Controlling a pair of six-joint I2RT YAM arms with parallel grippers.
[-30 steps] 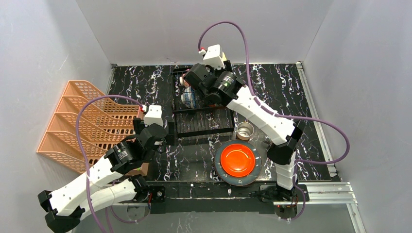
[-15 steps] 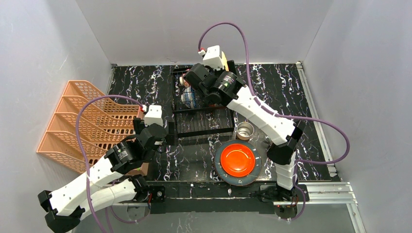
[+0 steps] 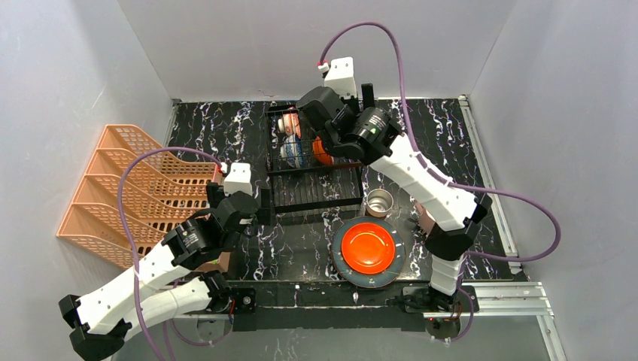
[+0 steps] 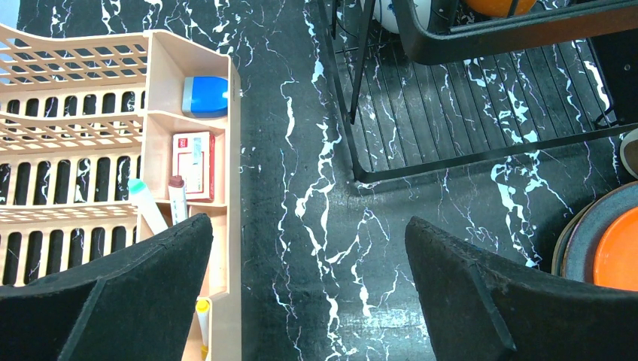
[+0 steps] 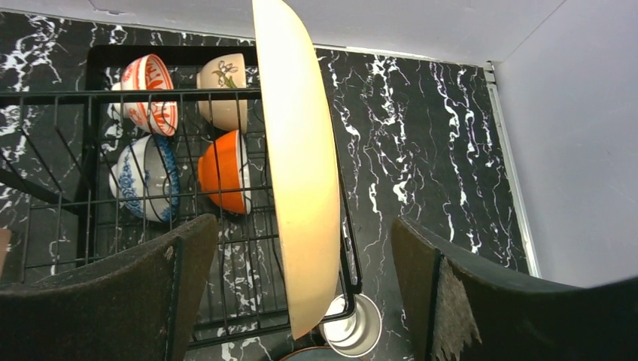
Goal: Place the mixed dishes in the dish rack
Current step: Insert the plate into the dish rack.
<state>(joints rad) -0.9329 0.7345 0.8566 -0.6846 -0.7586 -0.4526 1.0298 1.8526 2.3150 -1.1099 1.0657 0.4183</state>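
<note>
Since a second ago our right gripper point(image 5: 301, 226) has spread its fingers off the large pale-yellow plate point(image 5: 301, 135), stood on edge at the right of the black wire dish rack point(image 5: 173, 94); next, we judge, comes gripping the near round red-orange plate point(image 3: 368, 247) by its rim, while our left gripper point(image 4: 308, 233) idles with fingers wide apart.

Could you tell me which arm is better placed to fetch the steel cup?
Probably the right arm: the cup stands on its side of the table, close beside it. The left gripper hovers open by the orange organiser.
</note>
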